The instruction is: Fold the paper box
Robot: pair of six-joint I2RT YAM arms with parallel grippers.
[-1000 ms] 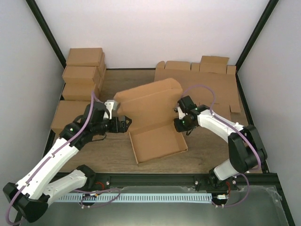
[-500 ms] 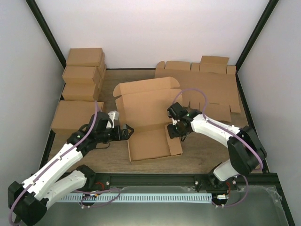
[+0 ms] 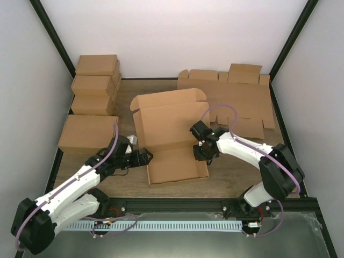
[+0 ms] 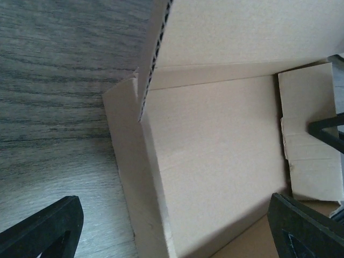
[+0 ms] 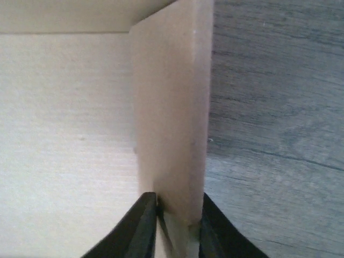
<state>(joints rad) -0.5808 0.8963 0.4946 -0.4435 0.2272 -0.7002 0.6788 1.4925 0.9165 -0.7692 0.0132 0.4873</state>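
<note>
The paper box [image 3: 173, 165] lies at the table's middle, its shallow tray nearest me and its lid [image 3: 166, 119] laid open behind it. My left gripper [image 3: 147, 157] is open at the tray's left wall. In the left wrist view that wall [image 4: 134, 177] stands between the wide-spread fingers, and the left gripper [image 4: 174, 203] touches nothing. My right gripper [image 3: 202, 152] is shut on the tray's right wall. In the right wrist view the right gripper [image 5: 177, 208] pinches the upright wall [image 5: 172, 107], with the tray floor [image 5: 64, 134] to its left.
Several closed brown cartons [image 3: 95, 80] are stacked at the back left, and one [image 3: 87, 133] lies beside my left arm. Flat notched cardboard sheets [image 3: 236, 97] lie at the back right. A black frame rail [image 3: 215, 203] runs along the near edge.
The box has turned from tilted to square and slid toward the near left. My right gripper moved nearer me with the tray wall. My left gripper came down to the tray's left wall.
</note>
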